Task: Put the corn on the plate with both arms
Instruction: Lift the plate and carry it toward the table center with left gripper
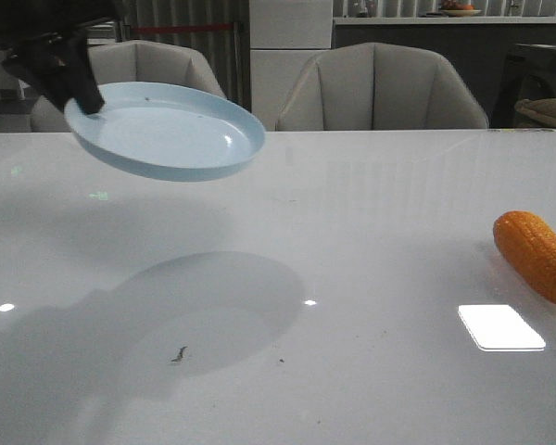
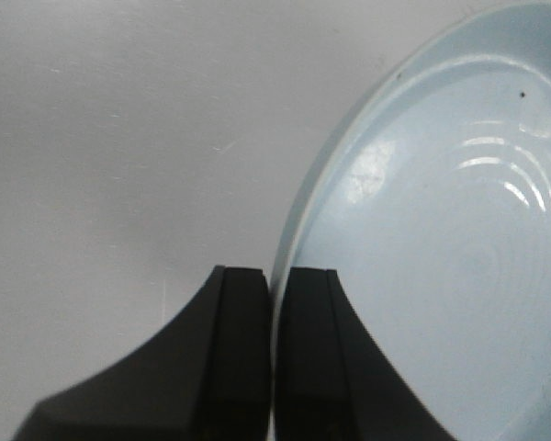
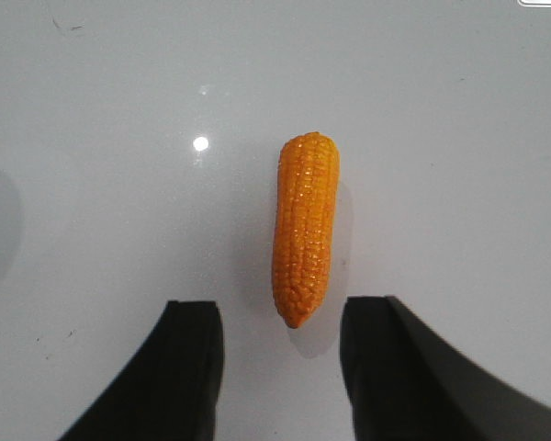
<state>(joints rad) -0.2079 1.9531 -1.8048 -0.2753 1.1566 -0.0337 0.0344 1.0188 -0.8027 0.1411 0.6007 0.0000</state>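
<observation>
Glossy white tabletop [image 1: 352,232] | left end effector [image 2: 274,303] pinches round pale blue plate [image 1: 167,130] aloft at 10 o'clock | orange plastic-looking corn cob [image 1: 536,255] lies at 3 o'clock, seemingly untouched | right end effector [image 3: 280,344] partly open over it

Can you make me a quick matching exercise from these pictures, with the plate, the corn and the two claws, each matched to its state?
Things:
1. plate
2. corn
3. left claw
4. right claw

States:
A. open, above the table
B. lying on the table
C. held up in the air
D. shut on a pale blue rim

Pairs: 1-C, 2-B, 3-D, 4-A
</observation>
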